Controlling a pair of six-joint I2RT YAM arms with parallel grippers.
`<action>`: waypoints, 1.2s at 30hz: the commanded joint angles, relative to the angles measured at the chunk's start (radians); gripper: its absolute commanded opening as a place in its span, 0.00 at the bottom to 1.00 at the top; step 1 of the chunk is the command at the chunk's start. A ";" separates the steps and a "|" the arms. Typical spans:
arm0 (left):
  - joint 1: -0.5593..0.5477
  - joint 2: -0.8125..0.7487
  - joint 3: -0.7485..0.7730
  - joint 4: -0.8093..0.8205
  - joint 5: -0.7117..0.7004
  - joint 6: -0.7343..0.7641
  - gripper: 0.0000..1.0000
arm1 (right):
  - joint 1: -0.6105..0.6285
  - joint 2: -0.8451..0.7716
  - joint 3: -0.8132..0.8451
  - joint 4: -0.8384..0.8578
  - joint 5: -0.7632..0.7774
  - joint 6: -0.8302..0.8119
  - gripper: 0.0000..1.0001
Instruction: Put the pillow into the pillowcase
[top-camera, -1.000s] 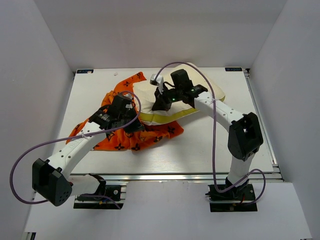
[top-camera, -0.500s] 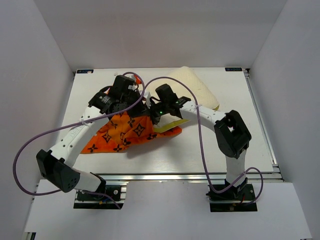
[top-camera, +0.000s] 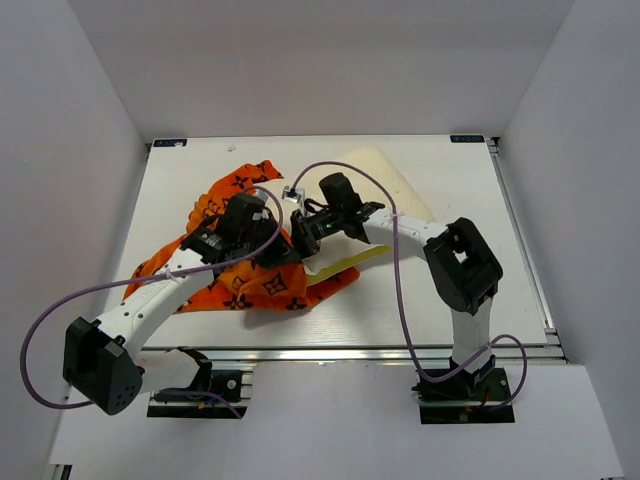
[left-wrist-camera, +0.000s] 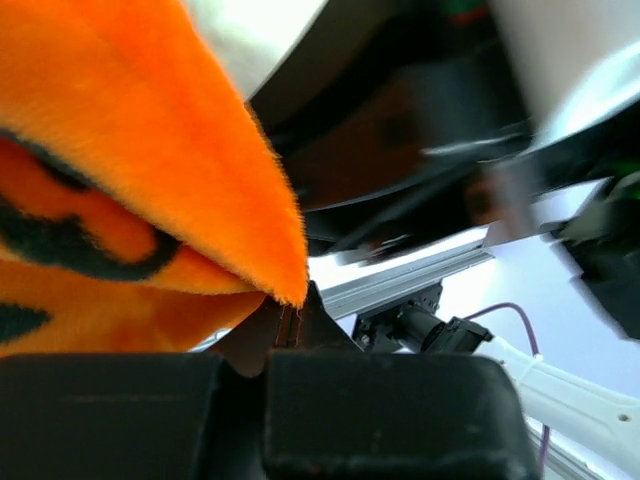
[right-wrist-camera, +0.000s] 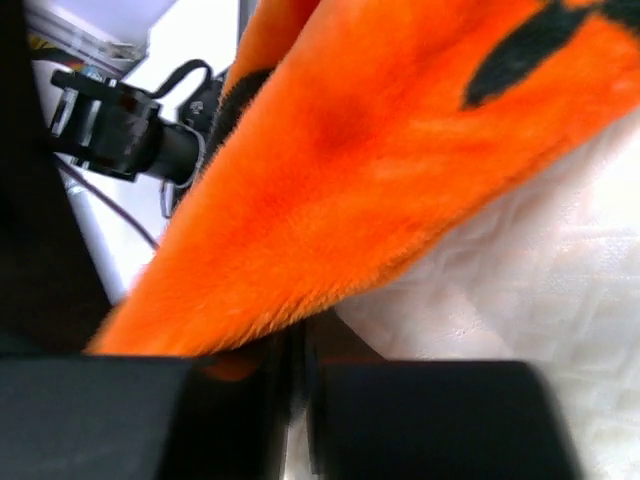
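**Near edge.** Both arms reach from their bases toward the middle of the table (top-camera: 470, 290).

**Pillowcase.** The orange pillowcase (top-camera: 235, 285) lies bunched from 9 o'clock in to the centre, partly on the table and partly lifted at its inner edge. A yellow strip (top-camera: 345, 262) shows at its 3 o'clock edge. It cannot be told whether the strip is lining or part of the pillow.

**Claws.**
- The left claw (left-wrist-camera: 290, 325) is clamped on an orange fold, with no gap between its jaws.
- The right claw (right-wrist-camera: 297, 350) is also clamped on orange cloth, with quilted cream surface just beside it.
- In the top view the two claws sit close together, just left of centre.

**Pillow.** The cream pillow (top-camera: 390, 175) lies at 1 o'clock. Most of it is uncovered, and its near left end runs under the right arm and the cloth.

**Change.**
- A second ago the pillow showed much wider across the centre.
- Half a second ago the left claw was farther back, toward 11 o'clock, with the case stretched out flat.
- The left claw has since come back nearer, and the cloth has slackened.

**Meaning.** The case mouth is probably being worked over the pillow's end. Most of the pillow is not yet inside.
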 joint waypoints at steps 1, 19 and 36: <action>-0.006 -0.059 -0.109 0.195 0.008 -0.065 0.00 | -0.067 -0.009 0.004 0.016 -0.138 -0.010 0.21; -0.007 -0.004 -0.016 0.059 -0.155 0.029 0.62 | -0.341 -0.235 0.045 -0.304 0.267 -0.740 0.89; 0.152 0.401 0.572 -0.304 -0.475 0.205 0.80 | -0.236 0.312 0.560 -0.132 0.264 -0.783 0.89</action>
